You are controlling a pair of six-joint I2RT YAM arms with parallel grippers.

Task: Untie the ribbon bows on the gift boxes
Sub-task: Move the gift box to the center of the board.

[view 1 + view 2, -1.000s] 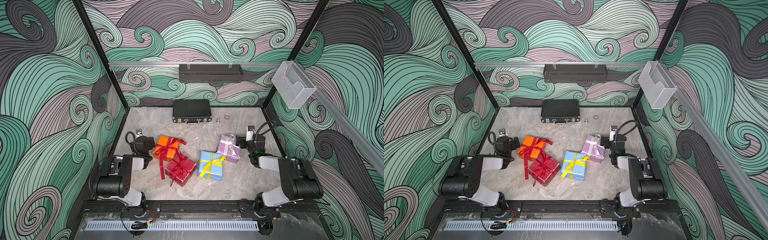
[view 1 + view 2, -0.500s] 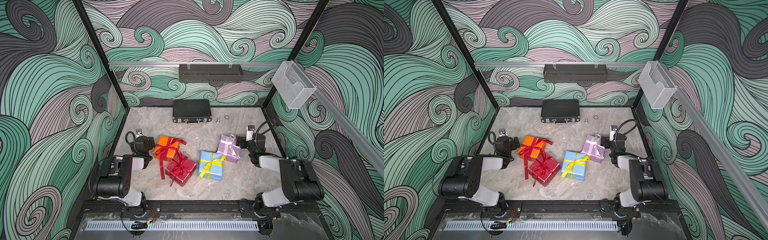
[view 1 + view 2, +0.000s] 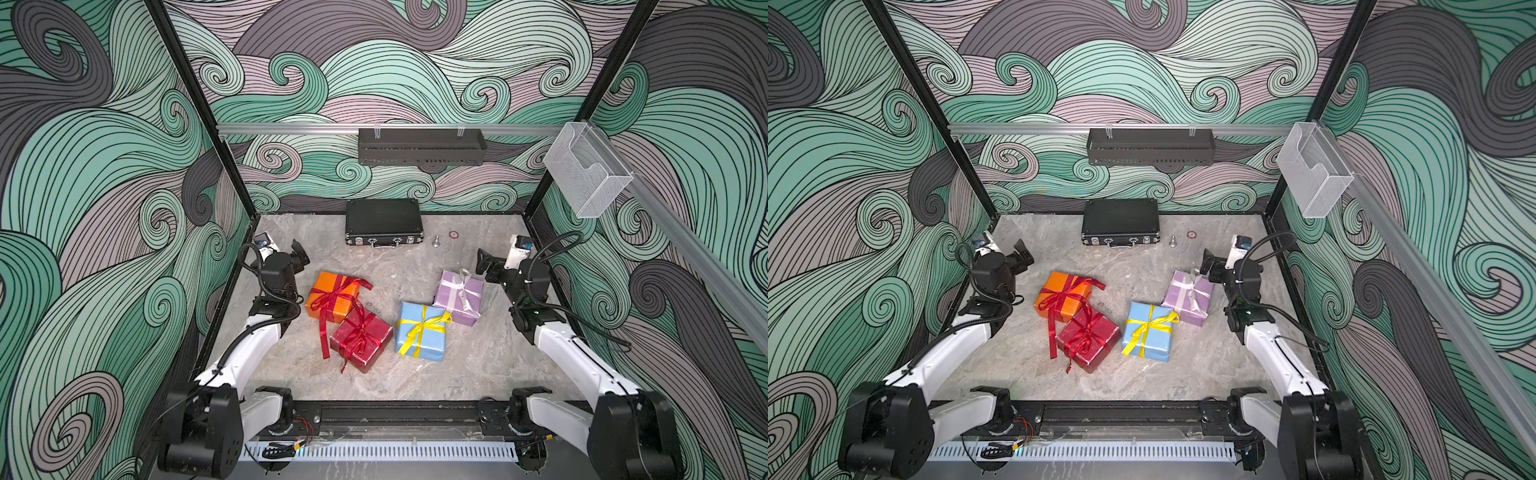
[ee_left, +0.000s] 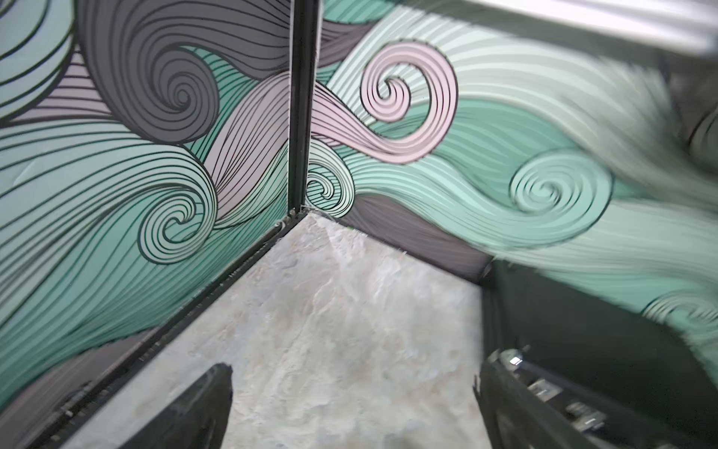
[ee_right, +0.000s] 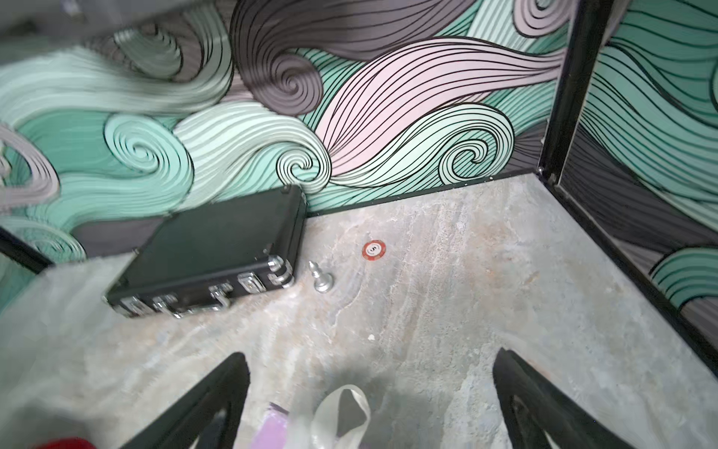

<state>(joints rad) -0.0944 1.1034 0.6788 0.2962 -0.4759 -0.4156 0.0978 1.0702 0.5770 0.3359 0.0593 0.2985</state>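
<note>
Closest in are the glossy red box (image 3: 361, 338) and the light blue box (image 3: 420, 332). Just behind them sit the orange box (image 3: 332, 297) on the left and the lilac box (image 3: 458, 297) on the right. All four ribbon bows (image 3: 358, 328) are tied.

The left gripper (image 3: 301, 252) is spread wide and empty over bare floor, just past the orange box. The right gripper (image 5: 371, 353) is also wide and holds nothing. Only its wrist view shows the silvery bow loop (image 5: 342, 412) sitting between the fingers. The black case (image 5: 206, 248) is at the far wall.

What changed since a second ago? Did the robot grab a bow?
Both arms stretched out, and the left gripper and right gripper moved a little toward the back wall, open, grabbing nothing. The orange box, red box, blue box and lilac box stayed put, all still tied.
</note>
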